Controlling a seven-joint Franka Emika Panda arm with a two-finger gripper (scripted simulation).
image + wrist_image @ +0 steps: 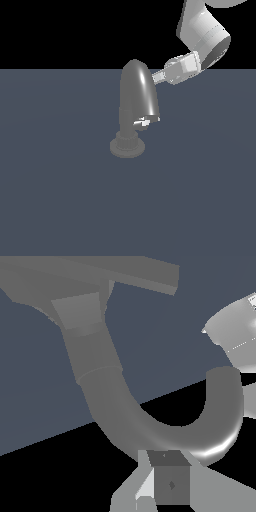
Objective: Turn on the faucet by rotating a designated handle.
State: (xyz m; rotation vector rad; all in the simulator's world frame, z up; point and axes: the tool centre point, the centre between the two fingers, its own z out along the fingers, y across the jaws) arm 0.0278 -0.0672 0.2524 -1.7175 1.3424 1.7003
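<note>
The faucet [138, 90] is a dark grey glossy fixture with a tall rounded hood, a narrow stem and a ribbed round base [127, 146]. The handle [142, 121], a small pale blocky lever, sticks out just under the hood's lower edge. My gripper [158, 76] reaches in from the exterior view's right, high against the back of the hood, well above the handle. In the wrist view the faucet [150, 426] curves close in front of my gripper [156, 487]. The fingers [172, 483] sit together with nothing between them. The handle shows at the top of that view.
The faucet stands on a flat dark blue-grey surface [60, 200] that spreads out all around it. My white arm [202, 30] comes down from the upper right of the exterior view. A pale rounded arm part [235, 331] shows in the wrist view.
</note>
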